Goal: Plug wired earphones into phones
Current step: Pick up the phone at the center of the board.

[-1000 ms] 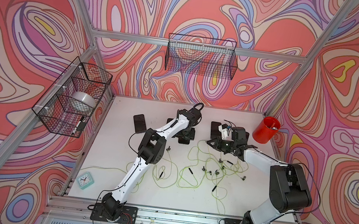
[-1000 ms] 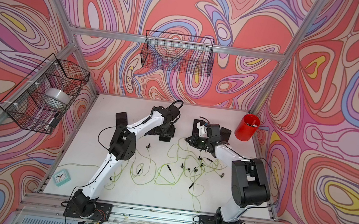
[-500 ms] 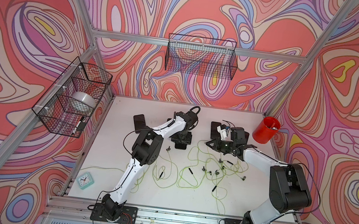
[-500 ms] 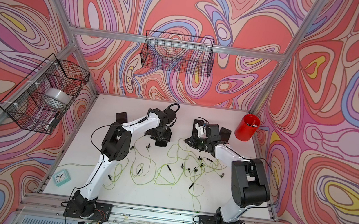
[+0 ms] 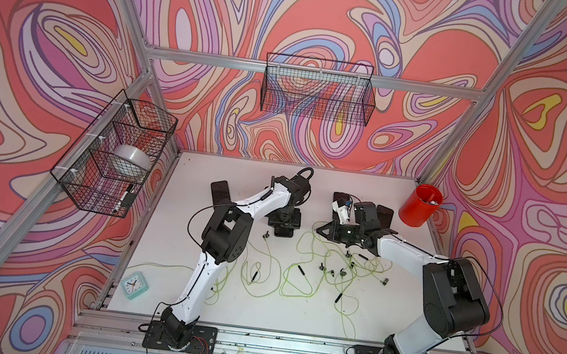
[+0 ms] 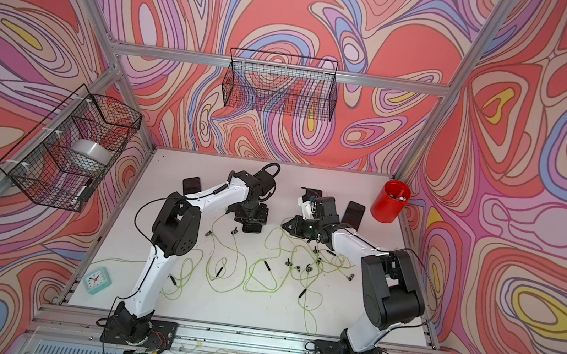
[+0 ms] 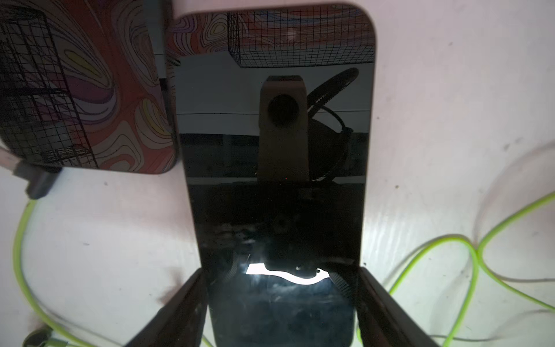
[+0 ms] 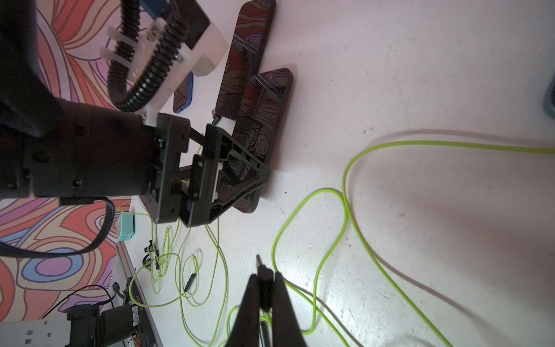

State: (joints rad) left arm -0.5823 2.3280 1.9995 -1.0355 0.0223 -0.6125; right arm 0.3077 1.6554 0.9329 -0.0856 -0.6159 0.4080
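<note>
Fingers of the right arm [image 8: 250, 303] pinched shut on a dark plug [image 8: 265, 282], tip forward, yellow-green earphone cable [image 8: 344, 180] trailing behind, likely readied for insertion, left fingers [image 7: 180, 309] clamped on the long edges of a phone [image 7: 276, 150] flat on the tabletop [image 7: 450, 120], apparently steadying it.

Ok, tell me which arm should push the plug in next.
Right. The right end effector is shut on a plug, metal tip pointing out, while the left end effector clamps the phone by its sides, probably steadying it.
</note>
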